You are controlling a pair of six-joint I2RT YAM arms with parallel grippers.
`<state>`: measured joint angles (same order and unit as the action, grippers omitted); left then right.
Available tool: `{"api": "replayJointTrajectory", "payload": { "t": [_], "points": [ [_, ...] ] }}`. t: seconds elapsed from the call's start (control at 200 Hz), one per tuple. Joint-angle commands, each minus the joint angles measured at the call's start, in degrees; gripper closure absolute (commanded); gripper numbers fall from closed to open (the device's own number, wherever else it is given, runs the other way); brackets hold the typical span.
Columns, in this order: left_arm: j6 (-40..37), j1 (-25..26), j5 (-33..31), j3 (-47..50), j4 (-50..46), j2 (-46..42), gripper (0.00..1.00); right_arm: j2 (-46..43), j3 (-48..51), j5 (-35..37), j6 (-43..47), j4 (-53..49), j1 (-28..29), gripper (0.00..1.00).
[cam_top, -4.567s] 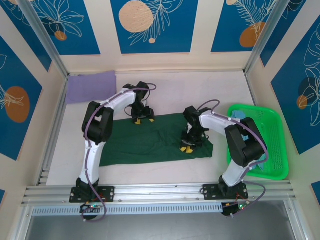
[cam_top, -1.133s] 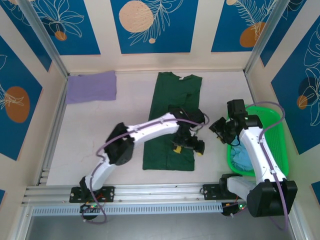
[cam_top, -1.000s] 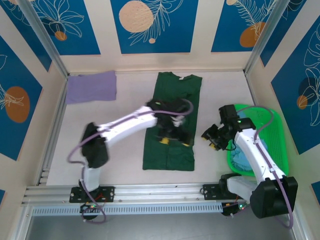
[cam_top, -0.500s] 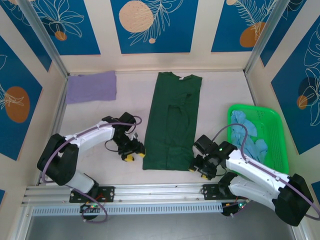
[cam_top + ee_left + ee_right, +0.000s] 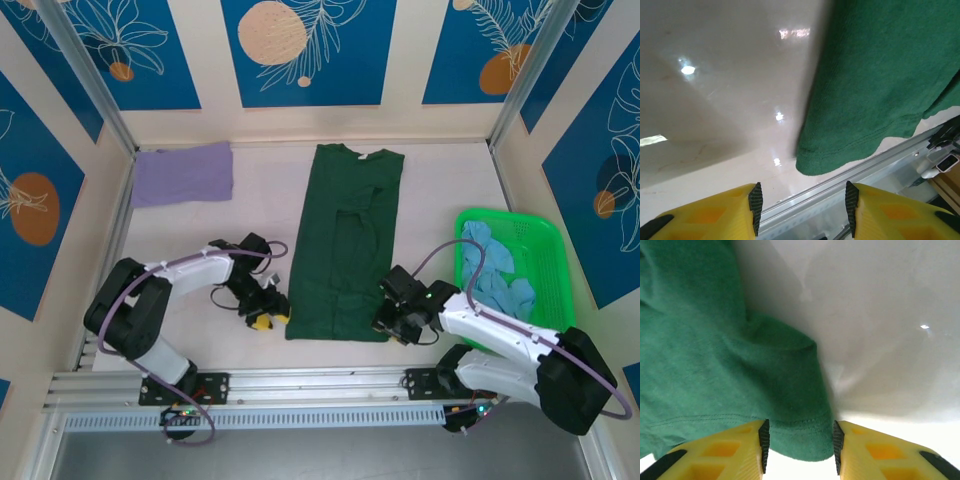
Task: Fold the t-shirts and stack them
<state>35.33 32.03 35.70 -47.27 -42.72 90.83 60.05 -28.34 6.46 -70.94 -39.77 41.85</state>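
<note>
A dark green t-shirt lies folded into a long strip down the middle of the table, collar at the far end. My left gripper sits low by its near left corner, open, and that corner lies just ahead of the empty jaws of the left gripper. At the near right corner is my right gripper. The right gripper is open, with the shirt's hem corner lying flat between its fingers. A folded lavender t-shirt rests at the back left. Light blue t-shirts lie bunched in the basket.
The bright green basket stands at the right edge, close to my right arm. A metal rail runs along the table's near edge, just behind both grippers. Bare table stretches between the lavender shirt and the green one.
Both arms have swung down to the green shirt's near corners. The left gripper narrowed and moved toward the near edge. The right gripper slid toward the near edge so the hem corner is between its fingers.
</note>
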Motion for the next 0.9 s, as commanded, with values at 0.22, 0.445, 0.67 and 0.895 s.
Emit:
{"api": "replayJointTrajectory", "payload": {
  "t": [0.22,0.445,0.67,0.895],
  "points": [
    [-2.1,3.1,1.7,-0.5,2.0,4.5,0.52,4.5,0.3,-1.3,1.1,3.2,-0.4,0.75],
    [-2.0,5.1,-0.6,-1.5,1.9,6.0,0.62,4.6,0.4,-1.3,0.9,2.1,-0.3,0.87],
    [-1.4,7.7,-2.2,-2.6,2.5,6.9,0.63,4.1,-0.2,-1.7,0.2,-0.9,-0.1,0.97],
    [-1.4,9.3,-5.1,-4.2,2.7,7.6,0.88,4.3,-3.3,-3.5,-4.6,-10.5,1.5,1.00]
  ]
}}
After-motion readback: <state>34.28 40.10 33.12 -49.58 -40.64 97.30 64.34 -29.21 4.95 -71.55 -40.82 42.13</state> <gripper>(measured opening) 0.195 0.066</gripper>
